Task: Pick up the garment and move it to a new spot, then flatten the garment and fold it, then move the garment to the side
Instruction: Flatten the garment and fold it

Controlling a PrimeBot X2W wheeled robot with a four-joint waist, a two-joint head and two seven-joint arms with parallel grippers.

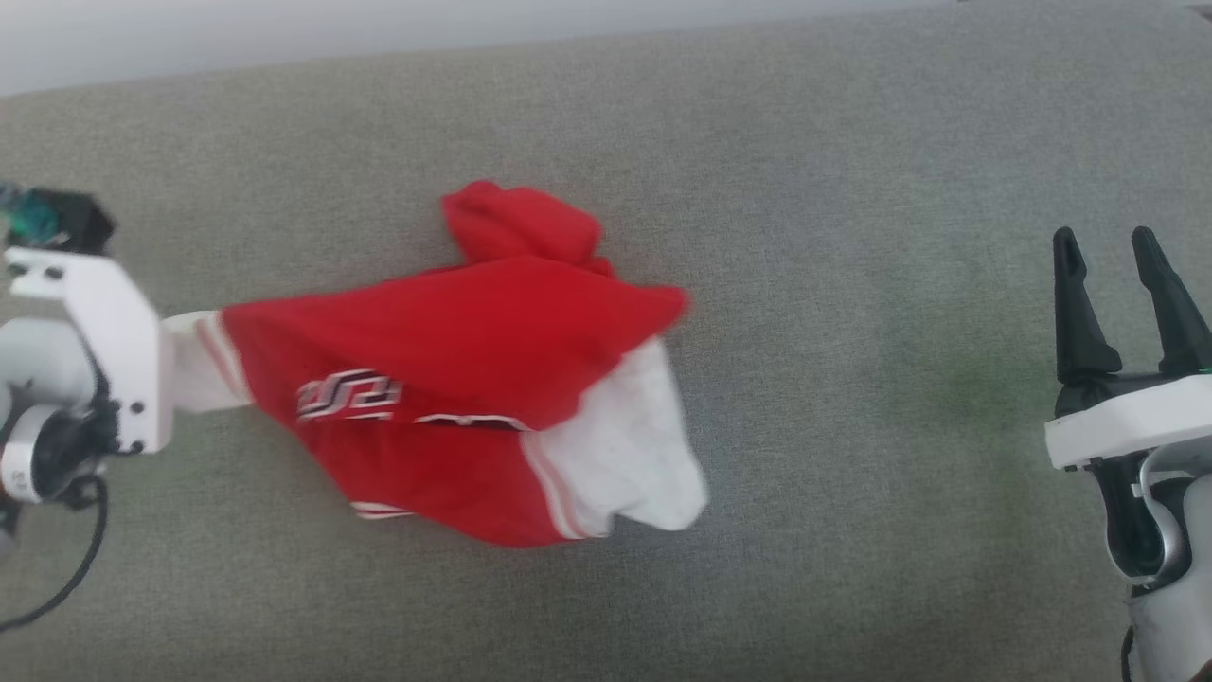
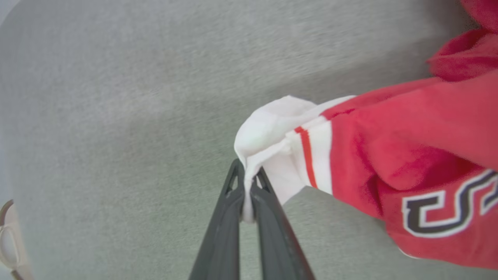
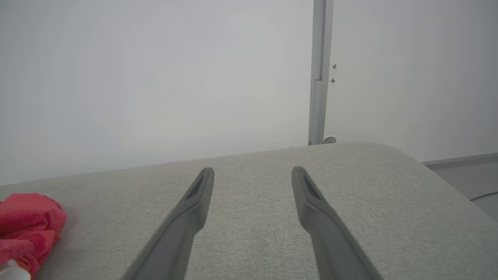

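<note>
The garment (image 1: 473, 379) is a red jersey with white sleeves, lying crumpled in the middle of the grey padded surface with part of its black, white-outlined lettering showing. One white sleeve (image 1: 194, 365) is stretched out to the left toward my left arm. In the left wrist view my left gripper (image 2: 247, 175) is shut on the edge of that white sleeve (image 2: 272, 136), which has a red stripe, and the red body (image 2: 408, 147) trails off to the right. My right gripper (image 1: 1108, 251) stands open and empty at the far right, well clear of the garment (image 3: 27, 221).
The grey padded surface (image 1: 852, 189) stretches all around the garment, and its rounded far corner (image 3: 428, 167) is ahead of my right gripper. A white wall and an upright pole (image 3: 321, 70) stand behind it. A black cable (image 1: 66, 578) hangs by my left arm.
</note>
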